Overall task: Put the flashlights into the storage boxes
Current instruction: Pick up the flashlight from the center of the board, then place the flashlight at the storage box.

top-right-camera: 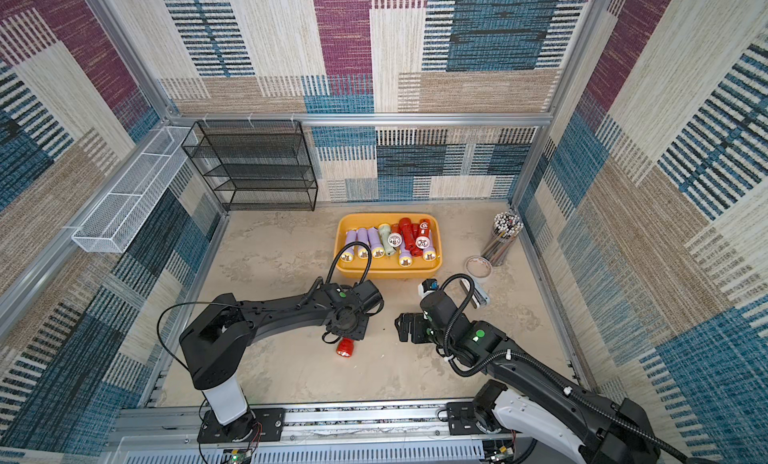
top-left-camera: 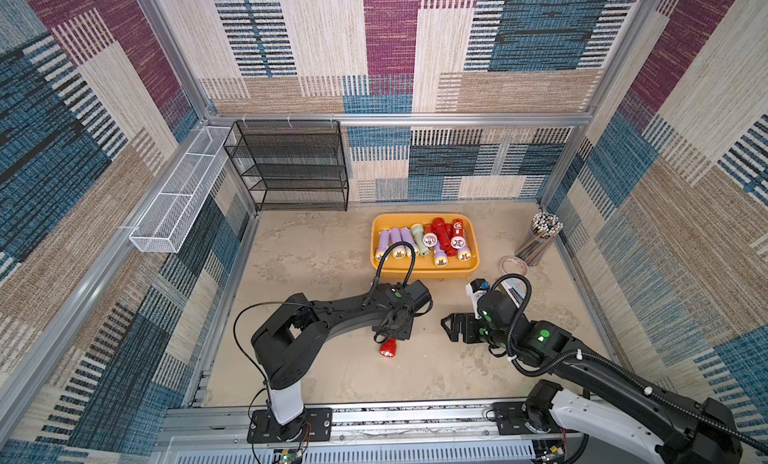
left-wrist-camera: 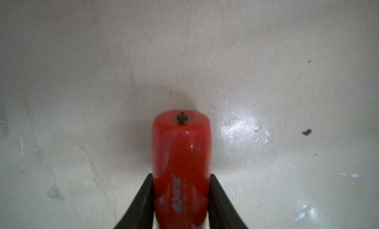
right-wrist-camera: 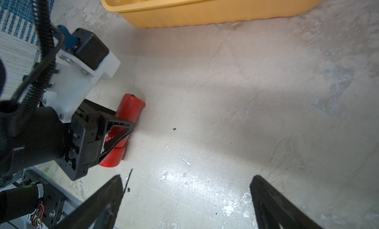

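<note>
A red flashlight (top-left-camera: 387, 348) (top-right-camera: 344, 347) lies on the beige table near the front middle, lens end towards the front edge. My left gripper (left-wrist-camera: 181, 176) points down over it and is shut on its body (left-wrist-camera: 181, 152), one black finger (right-wrist-camera: 121, 127) on each side. The yellow-orange storage box (top-left-camera: 424, 270) (top-right-camera: 388, 273) (right-wrist-camera: 205, 14) stands behind, holding several flashlights (top-left-camera: 419, 241), lilac, red and one pale green. My right gripper (top-left-camera: 446, 325) (right-wrist-camera: 187, 177) hovers low to the right of the red flashlight, open and empty.
A black mesh rack (top-left-camera: 291, 166) stands at the back left, with a white wire basket (top-left-camera: 178, 200) on the left wall. A clear cup of pencils (top-left-camera: 538, 237) and a small round lid (top-left-camera: 514, 265) sit right of the box.
</note>
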Controlling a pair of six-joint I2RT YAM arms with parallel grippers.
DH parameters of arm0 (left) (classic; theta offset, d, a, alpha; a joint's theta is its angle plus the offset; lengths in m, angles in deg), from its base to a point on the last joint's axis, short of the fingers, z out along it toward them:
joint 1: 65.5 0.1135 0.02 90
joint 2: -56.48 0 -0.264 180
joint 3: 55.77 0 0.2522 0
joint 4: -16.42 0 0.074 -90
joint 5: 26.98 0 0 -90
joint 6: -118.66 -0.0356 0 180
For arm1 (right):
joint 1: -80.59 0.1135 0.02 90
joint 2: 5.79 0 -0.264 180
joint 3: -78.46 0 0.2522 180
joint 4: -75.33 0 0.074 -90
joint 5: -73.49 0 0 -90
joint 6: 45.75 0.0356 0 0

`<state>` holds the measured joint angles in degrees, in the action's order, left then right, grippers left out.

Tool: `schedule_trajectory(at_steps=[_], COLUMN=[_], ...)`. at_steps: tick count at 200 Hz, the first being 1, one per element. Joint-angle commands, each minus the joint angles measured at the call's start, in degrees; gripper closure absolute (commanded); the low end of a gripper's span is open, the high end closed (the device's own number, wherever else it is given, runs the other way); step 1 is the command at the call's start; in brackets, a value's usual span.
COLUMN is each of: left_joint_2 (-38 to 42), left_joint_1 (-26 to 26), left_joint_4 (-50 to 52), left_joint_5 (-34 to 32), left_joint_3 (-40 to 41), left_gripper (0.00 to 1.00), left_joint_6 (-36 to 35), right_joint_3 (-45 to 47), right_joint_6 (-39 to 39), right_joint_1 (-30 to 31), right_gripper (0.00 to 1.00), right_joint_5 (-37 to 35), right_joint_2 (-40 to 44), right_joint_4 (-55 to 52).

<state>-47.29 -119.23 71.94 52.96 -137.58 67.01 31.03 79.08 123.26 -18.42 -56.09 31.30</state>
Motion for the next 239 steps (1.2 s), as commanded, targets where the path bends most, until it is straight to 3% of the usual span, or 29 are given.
schedule_trajectory(at_steps=[1, 57, 96, 169, 239], left_joint_2=[-0.7, 2.5, -0.1, -16.6, -40.0], left_joint_1=[0.0, 0.1, 1.0, 10.2, 17.7], left_joint_4=[2.7, 8.0, 13.3, 19.8, 19.4], left_joint_5=[-1.2, -4.3, -8.5, -7.3, 2.0], left_joint_3=[-0.9, -5.0, -15.2, -50.3, -80.2], left_gripper=[0.73, 0.78, 0.78, 0.75, 0.74], left_joint_6=[0.7, -0.8, -5.5, -15.3, -14.2], right_joint_3=[-0.2, -0.2, -0.1, -0.2, -2.0], right_joint_6=[0.0, 0.0, -0.2, -0.7, -1.7], right_joint_1=[0.1, 0.1, 0.1, -0.1, -0.3], right_gripper=[0.0, 0.0, 0.0, 0.0, 0.0], right_joint_5=[0.2, 0.1, 0.5, 1.1, -0.9], right_joint_2=[0.3, 0.5, 0.7, 1.5, -1.9], right_joint_4=[1.0, 1.0, 1.3, 1.4, 1.4])
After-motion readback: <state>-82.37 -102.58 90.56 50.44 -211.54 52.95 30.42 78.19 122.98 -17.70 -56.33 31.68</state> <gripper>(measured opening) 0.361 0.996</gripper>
